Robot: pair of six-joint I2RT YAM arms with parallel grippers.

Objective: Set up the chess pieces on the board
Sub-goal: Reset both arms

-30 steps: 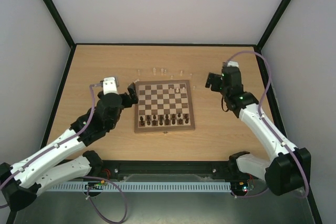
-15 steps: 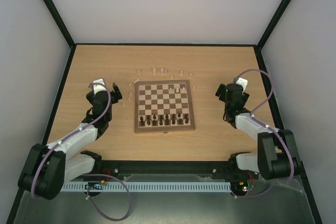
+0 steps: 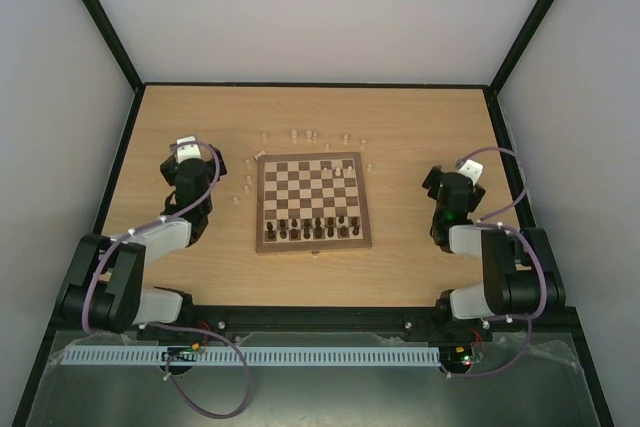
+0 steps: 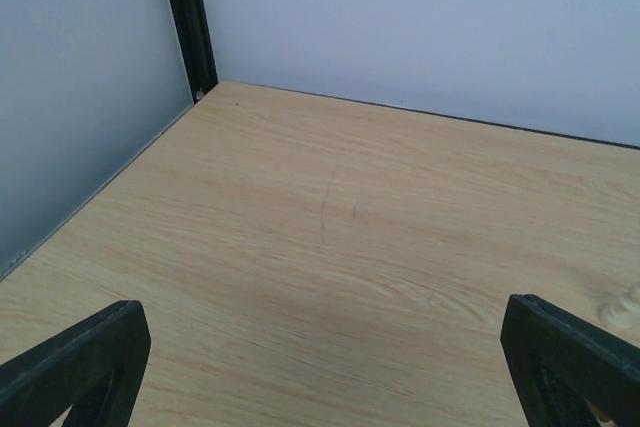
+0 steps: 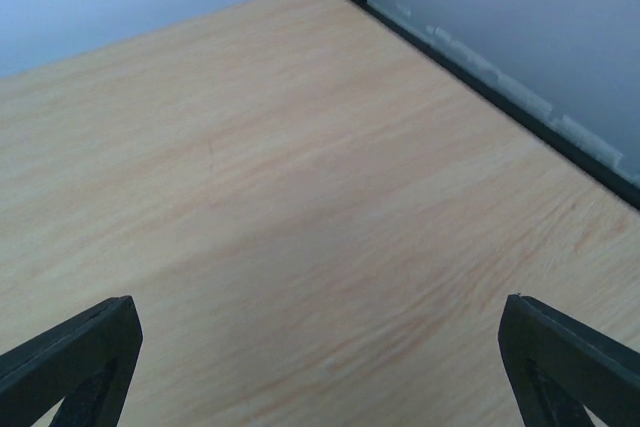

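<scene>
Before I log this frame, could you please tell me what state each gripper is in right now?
Left gripper: open, holding nothing.
Right gripper: open, holding nothing.

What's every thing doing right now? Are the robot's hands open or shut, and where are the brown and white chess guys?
left gripper: jaws open, empty, left of the board.
right gripper: jaws open, empty, right of the board.
board: flat on the table, only partly set up.
dark chess pieces: lined up in the board's near rows.
pale chess pieces: loose on the table past the board's far and left edges.
one pale piece: on the board, far side.
</scene>
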